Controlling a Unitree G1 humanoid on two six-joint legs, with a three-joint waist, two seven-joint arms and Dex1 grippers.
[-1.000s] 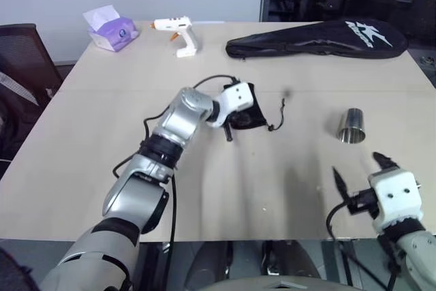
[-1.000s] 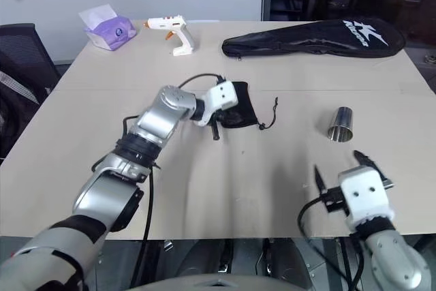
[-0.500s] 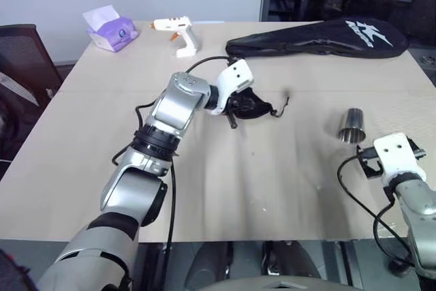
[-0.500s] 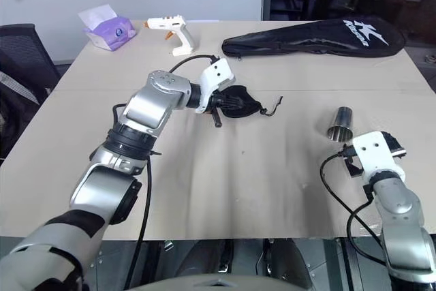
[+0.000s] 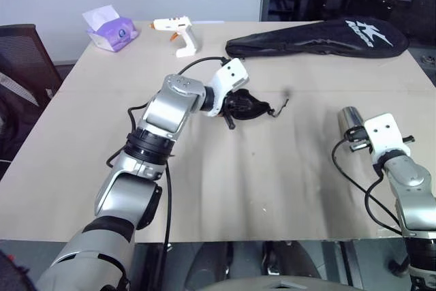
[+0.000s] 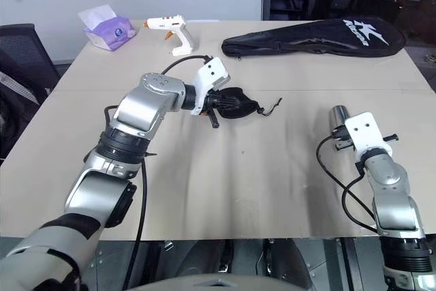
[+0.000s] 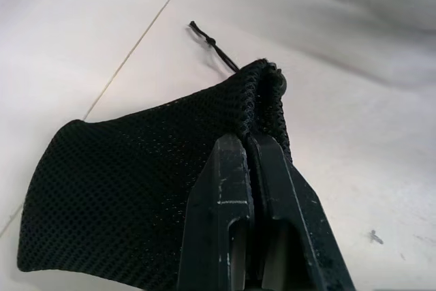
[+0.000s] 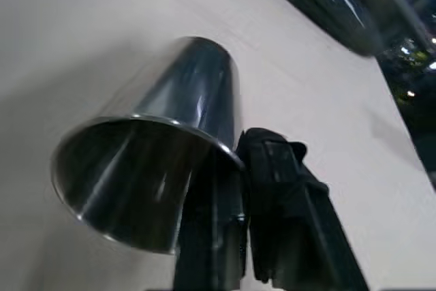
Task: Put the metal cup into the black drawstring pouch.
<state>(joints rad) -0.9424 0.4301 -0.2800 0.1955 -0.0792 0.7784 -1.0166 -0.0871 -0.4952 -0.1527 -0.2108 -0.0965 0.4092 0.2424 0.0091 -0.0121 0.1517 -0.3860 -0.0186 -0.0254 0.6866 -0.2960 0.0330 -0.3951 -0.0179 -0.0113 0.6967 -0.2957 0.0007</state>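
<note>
The black drawstring pouch hangs just above the middle of the table, its cord trailing to the right. My left gripper is shut on the mesh fabric near the pouch's mouth. At the right side of the table the shiny metal cup has its open mouth turned toward my right gripper. That gripper is shut on the cup's rim, with one finger inside the cup and the other outside.
A long black racket bag lies across the far right. A white glue gun and a purple tissue pack sit at the far left. A dark chair stands off the table's left edge.
My right gripper moved forward to the metal cup and shut on its rim. My left gripper raised the pouch off the table a little and rolled slightly.
</note>
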